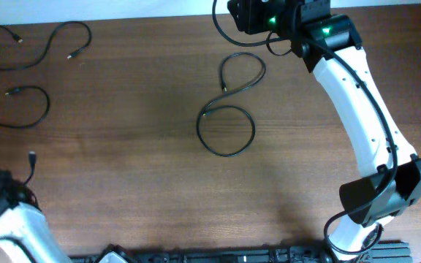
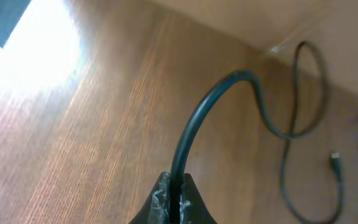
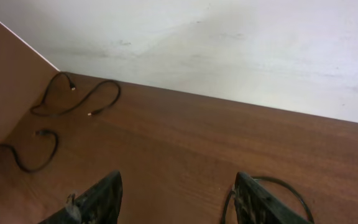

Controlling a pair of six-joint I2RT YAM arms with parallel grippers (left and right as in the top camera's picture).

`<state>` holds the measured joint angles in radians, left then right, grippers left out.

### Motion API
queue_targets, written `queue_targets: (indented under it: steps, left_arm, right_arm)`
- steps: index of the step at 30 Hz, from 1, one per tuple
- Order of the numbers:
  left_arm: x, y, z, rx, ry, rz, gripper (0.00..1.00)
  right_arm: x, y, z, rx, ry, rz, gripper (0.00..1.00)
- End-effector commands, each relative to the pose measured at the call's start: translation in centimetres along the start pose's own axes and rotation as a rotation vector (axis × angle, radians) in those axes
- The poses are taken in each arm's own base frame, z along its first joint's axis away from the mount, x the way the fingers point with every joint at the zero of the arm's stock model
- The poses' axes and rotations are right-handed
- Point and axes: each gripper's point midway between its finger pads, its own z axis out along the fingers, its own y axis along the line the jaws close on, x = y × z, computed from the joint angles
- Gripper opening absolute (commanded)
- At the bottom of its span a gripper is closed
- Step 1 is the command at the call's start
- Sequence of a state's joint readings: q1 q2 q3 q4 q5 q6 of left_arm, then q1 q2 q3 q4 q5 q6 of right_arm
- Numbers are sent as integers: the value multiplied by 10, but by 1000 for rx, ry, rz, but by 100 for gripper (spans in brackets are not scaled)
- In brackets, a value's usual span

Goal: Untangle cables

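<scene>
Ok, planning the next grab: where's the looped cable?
Overhead, the looped cable lies near centre, just below the right gripper, well right of the other cables.

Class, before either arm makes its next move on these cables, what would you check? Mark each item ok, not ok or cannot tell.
1. Grip: left gripper shut on the held cable: ok.
2. Free hand: right gripper open, nothing between its fingers: ok.
3. The looped cable lies clear of the other cables: ok.
4. The looped cable straightened: not ok, it lies in two loops.
5. The upper left cable and lower left cable apart where seen: ok.
6. Far end of the held cable located: cannot tell.
</scene>
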<state>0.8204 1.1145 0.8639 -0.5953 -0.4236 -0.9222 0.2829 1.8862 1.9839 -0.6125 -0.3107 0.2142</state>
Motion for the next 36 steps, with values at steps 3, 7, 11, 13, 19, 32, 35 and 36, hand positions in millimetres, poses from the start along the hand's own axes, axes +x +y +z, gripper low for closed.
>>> queue_targets:
  steps: [3, 7, 11, 13, 19, 32, 35, 36]
  left_arm:
    - [72, -35, 60, 70, 302, 5, 0]
    - [92, -42, 89, 66, 322, 27, 0]
    - [102, -61, 105, 138, 329, 57, 0]
    - [104, -76, 102, 207, 354, 44, 2]
    - [114, -105, 91, 360, 440, 30, 11]
    - [146, -195, 1, 887, 602, 683, 63]
    - [207, -220, -70, 1113, 623, 987, 89]
    - [229, -223, -90, 1168, 627, 1064, 96]
  right_arm:
    - [-1, -3, 0, 11, -2, 5, 55]
    - [-1, -3, 0, 10, -2, 5, 55]
    - [-1, -3, 0, 10, -2, 5, 55]
    - [-1, -3, 0, 11, -2, 5, 55]
    - [1, -3, 0, 11, 2, 6, 55]
    - [15, -26, 13, 112, 43, 24, 56]
    - [26, -39, 10, 182, 80, 38, 67]
    - [31, -50, 8, 242, 96, 59, 69]
